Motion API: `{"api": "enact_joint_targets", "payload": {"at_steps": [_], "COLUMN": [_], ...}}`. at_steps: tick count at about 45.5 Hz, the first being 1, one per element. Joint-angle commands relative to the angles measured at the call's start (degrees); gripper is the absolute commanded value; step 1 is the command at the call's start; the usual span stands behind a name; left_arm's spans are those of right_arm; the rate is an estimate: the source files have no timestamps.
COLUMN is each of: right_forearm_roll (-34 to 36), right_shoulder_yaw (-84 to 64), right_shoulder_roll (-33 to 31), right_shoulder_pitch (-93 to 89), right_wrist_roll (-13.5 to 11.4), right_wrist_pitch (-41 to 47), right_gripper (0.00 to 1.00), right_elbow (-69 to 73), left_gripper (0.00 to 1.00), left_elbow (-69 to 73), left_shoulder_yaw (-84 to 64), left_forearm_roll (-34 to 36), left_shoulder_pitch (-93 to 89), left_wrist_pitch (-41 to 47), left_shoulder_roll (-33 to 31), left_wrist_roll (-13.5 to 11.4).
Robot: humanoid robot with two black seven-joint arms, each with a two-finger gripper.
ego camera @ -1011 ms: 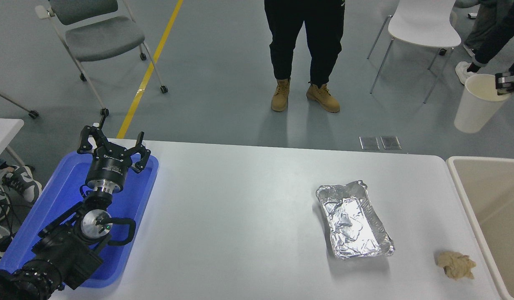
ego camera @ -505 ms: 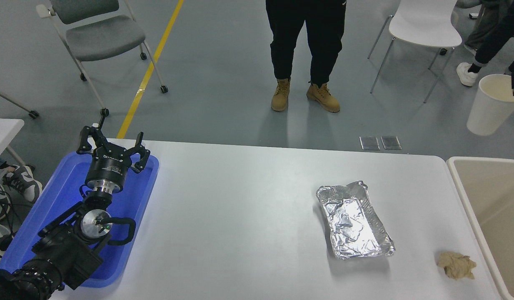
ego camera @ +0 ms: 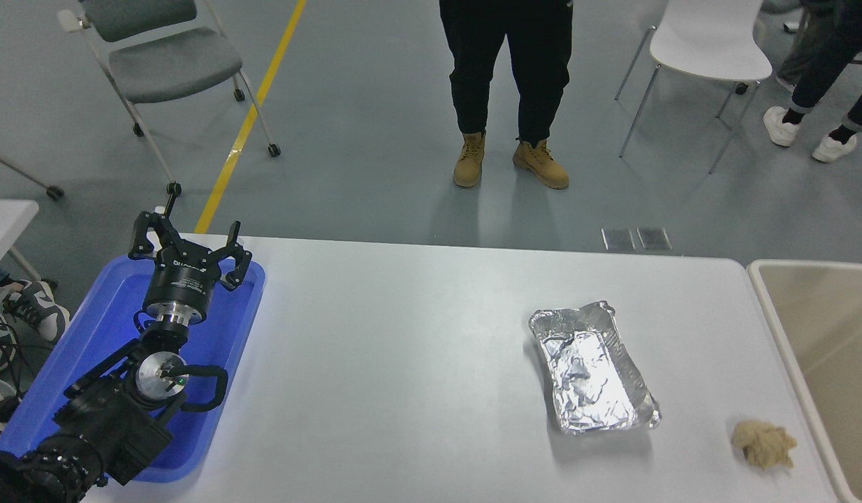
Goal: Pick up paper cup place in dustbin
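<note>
Head view: left gripper [ego camera: 189, 241] parked at lower left over the blue tray [ego camera: 110, 318], fingers spread wide, grasping nothing. Right gripper out of frame, so its state cannot be told. Paper cup out of frame too; cannot say where.

Dustbin [ego camera: 772, 316] cut off by the right border, pale rim running just beside the table's right edge, only beige wall and floor visible inside. Blue tray overhanging the left edge of the white table [ego camera: 403, 363]. Foil tray [ego camera: 590, 370] right of centre, well apart from every edge. Tan paper wad [ego camera: 763, 445] near the front right corner, close to the bin rim but not touching.

Broad bare tabletop between blue tray and foil tray. Person [ego camera: 504, 70] standing beyond the far edge; grey chair [ego camera: 165, 63] and white chair [ego camera: 707, 42] farther back.
</note>
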Motion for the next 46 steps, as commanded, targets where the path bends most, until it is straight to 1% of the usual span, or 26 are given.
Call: {"api": "enact_joint_targets", "payload": {"at_steps": [1, 7, 15, 24, 25, 38, 39, 40, 41, 42, 43, 44, 45, 46], "right_forearm_roll": [8.19, 16.37, 22.00, 25.43, 26.04, 26.93, 27.10, 27.19, 27.19, 27.28, 27.37, 27.54, 27.63, 27.63], "right_shoulder_yaw": [13.54, 13.63, 13.81, 14.25, 14.34, 15.39, 15.65, 15.83, 15.83, 15.92, 16.01, 16.18, 16.44, 16.53], "right_shoulder_roll": [7.36, 12.55, 18.09, 21.78, 22.40, 23.02, 23.02, 23.02, 23.02, 23.02, 23.02, 23.02, 22.93, 22.93], "right_shoulder_pitch": [-24.26, -31.56, -38.95, -42.38, -42.73, -42.82, -42.82, -42.82, -42.82, -42.73, -42.65, -42.47, -42.38, -42.38], "right_wrist_roll": [3.71, 3.71, 3.19, 2.57, 2.22, 1.43, 1.43, 1.26, 1.17, 1.08, 0.99, 0.99, 0.99, 0.99], "right_wrist_pitch": [-2.66, -5.30, -10.84, -14.71, -15.06, -16.03, -16.03, -15.94, -15.77, -15.76, -15.85, -15.85, -15.59, -15.59], "right_gripper": [0.00, 0.00, 0.00, 0.00, 0.00, 0.00, 0.02, 0.10, 0.25, 0.49, 0.76, 0.97, 1.00, 1.00], "right_elbow": [-18.02, -22.60, -24.36, -24.36, -24.36, -24.45, -24.45, -24.45, -24.45, -24.45, -24.45, -24.45, -24.36, -24.45], "left_gripper": [1.00, 1.00, 1.00, 1.00, 1.00, 1.00, 1.00, 1.00, 1.00, 1.00, 1.00, 1.00, 1.00, 1.00], "left_elbow": [0.01, 0.10, 0.09, 0.01, 0.09, 0.10, 0.10, 0.10, 0.10, 0.01, 0.09, 0.10, 0.10, 0.10], "left_shoulder_yaw": [0.00, 0.09, 0.09, 0.09, 0.09, 0.18, 0.09, 0.18, 0.18, 0.18, 0.18, 0.18, 0.18, 0.18], "left_forearm_roll": [-0.03, -0.03, -0.03, -0.03, -0.03, -0.03, -0.03, -0.03, -0.03, -0.03, -0.03, -0.03, -0.03, -0.03], "left_shoulder_pitch": [0.00, 0.00, -0.09, -0.09, -0.09, -0.09, -0.09, -0.09, -0.09, -0.09, -0.09, -0.09, -0.09, -0.09], "left_wrist_pitch": [0.03, 0.03, 0.03, 0.03, 0.03, 0.03, 0.03, 0.03, 0.03, 0.03, 0.03, 0.03, 0.03, 0.03], "left_shoulder_roll": [0.01, -0.08, -0.08, -0.08, -0.08, -0.08, -0.08, -0.08, -0.08, -0.08, -0.08, -0.08, -0.08, -0.08], "left_wrist_roll": [0.00, 0.00, 0.00, 0.00, 0.00, 0.00, 0.00, 0.00, 0.00, 0.00, 0.00, 0.00, 0.00, 0.00]}}
